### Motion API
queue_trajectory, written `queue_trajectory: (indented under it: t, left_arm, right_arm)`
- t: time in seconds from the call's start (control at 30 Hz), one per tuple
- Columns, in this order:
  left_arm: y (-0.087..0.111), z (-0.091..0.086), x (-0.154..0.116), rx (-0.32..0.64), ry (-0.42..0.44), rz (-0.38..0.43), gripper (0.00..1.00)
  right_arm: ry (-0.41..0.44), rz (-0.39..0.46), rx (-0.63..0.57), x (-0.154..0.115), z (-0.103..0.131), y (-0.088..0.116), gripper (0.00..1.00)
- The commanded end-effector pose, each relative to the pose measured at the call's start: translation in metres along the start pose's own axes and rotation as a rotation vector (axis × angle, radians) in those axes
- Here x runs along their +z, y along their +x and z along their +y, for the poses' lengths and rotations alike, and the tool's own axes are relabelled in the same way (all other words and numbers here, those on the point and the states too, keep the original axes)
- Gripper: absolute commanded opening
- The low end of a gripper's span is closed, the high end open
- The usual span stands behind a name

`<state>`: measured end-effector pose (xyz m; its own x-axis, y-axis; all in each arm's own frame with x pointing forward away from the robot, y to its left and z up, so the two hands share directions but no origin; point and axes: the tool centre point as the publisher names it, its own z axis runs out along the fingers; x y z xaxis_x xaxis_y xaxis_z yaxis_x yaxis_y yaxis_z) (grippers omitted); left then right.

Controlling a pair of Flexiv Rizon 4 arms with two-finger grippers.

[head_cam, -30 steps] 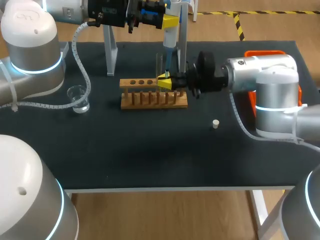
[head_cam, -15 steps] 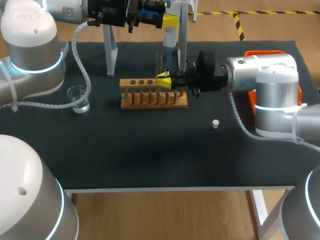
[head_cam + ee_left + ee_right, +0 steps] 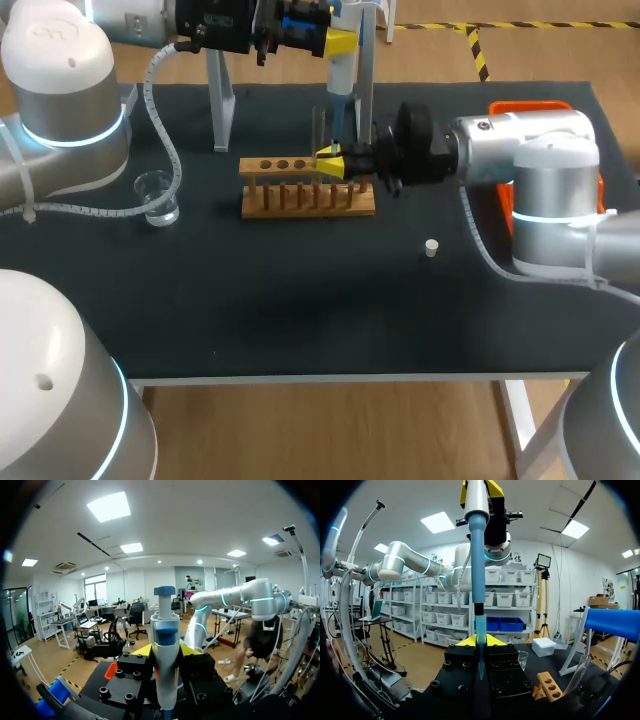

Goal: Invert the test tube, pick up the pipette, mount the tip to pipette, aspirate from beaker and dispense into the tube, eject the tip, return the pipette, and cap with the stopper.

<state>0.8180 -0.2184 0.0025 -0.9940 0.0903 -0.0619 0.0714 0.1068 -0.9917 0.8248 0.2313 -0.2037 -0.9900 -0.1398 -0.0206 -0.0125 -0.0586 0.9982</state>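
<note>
**As pipette meets tip, it all hangs on one vertical line**

While the left gripper (image 3: 338,44) clamps the pipette (image 3: 340,78) high over the table, fingers closed on its white body, the long axis runs straight down. Right at its lower end sits the right gripper (image 3: 330,162), coming in level from the right side. Seen from the right wrist, the blue shaft drops into the pipette tip (image 3: 480,652), a slim, translucent cone. The yellow fingers look pinched onto it from both sides, with barely any gap. So it's the right arm at the joint and the left arm above it.

Mounting looks to be the step in hand, and any sideways offset would seat the tip crooked. Just behind the right gripper, the test tube (image 3: 319,125) stands upright, clear glass, at the wooden rack (image 3: 300,198). The beaker (image 3: 157,197) waits well off to the left, and the stopper (image 3: 431,247) lies alone near the right arm.
</note>
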Motion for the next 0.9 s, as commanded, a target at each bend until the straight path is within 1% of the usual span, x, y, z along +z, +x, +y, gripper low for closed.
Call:
queue_trajectory:
  t: [0.03, 0.73, 0.9]
  left_arm:
    - [-0.0010, 0.0003, -0.0006, -0.001, -0.002, 0.004, 0.00]
    - [-0.0010, 0.0003, -0.0006, -0.001, -0.002, 0.004, 0.00]
    - [-0.0010, 0.0003, -0.0006, -0.001, -0.002, 0.004, 0.00]
  right_arm:
    - [-0.003, -0.002, -0.002, -0.0014, 0.0021, 0.0018, 0.00]
    - [-0.010, -0.006, -0.002, -0.0059, 0.0029, 0.0026, 0.00]
    - [-0.011, -0.004, -0.007, -0.0050, 0.0068, 0.0002, 0.00]
